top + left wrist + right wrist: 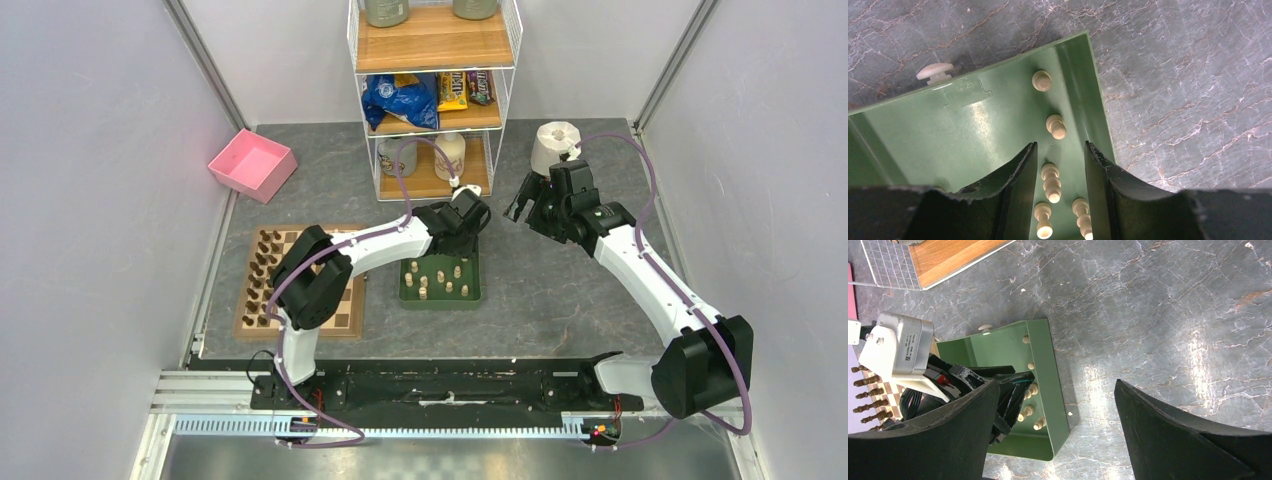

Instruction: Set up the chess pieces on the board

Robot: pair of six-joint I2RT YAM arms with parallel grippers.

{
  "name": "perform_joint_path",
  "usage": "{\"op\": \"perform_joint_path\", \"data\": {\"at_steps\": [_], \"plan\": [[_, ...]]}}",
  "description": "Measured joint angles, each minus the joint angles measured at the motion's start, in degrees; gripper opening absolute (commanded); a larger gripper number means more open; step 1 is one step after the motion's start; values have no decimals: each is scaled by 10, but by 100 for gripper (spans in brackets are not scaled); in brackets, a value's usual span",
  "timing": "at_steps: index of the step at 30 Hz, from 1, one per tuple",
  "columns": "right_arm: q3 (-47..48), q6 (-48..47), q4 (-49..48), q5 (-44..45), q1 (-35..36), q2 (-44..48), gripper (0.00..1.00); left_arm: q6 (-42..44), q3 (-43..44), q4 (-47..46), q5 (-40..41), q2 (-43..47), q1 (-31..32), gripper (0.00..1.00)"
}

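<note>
Closest in, the two arm bases sit on a black rail [450, 385] at the near edge of the grey worktop [560, 290]. Far off to the left a pink tray [252, 165] lies by the wall.

Next comes the board [348, 318], flat on the worktop, with dark chess pieces [262, 275] standing in rows along its left side. The left arm stretches across the board's upper part toward the right.

The left tool [1060, 147] hangs low inside the green tray [1080, 75], which lies just to the right of the board. Its jaws are partly open and grip nothing. The pale chess pieces [1056, 126] lie scattered on the tray floor, and one of them [1050, 182] sits in the gap between the two fingers, touched by neither as far as I can see. The pale thing just outside the tray's far wall is the tray's own knob.

Behind the tray stands a wire shelf [435, 95] with wooden levels.

Further right, the right tool [1055, 385] hovers above bare worktop – jaws spread wide, nothing in them – with the green tray off to one side of it and well apart from its fingers. A white roll [556, 147] stands behind it.
</note>
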State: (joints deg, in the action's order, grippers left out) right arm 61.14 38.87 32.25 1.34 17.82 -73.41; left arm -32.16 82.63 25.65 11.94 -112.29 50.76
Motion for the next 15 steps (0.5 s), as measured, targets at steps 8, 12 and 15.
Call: {"op": "perform_joint_path", "data": {"at_steps": [8,12,15], "plan": [[0,-1,0,0,0,-2,94,0,12,3,10,-22,0,43],[0,-2,0,0,0,-3,94,0,16,6,15,-28,0,41],[0,-4,0,0,0,-4,94,0,21,6,15,-32,0,40]]}}
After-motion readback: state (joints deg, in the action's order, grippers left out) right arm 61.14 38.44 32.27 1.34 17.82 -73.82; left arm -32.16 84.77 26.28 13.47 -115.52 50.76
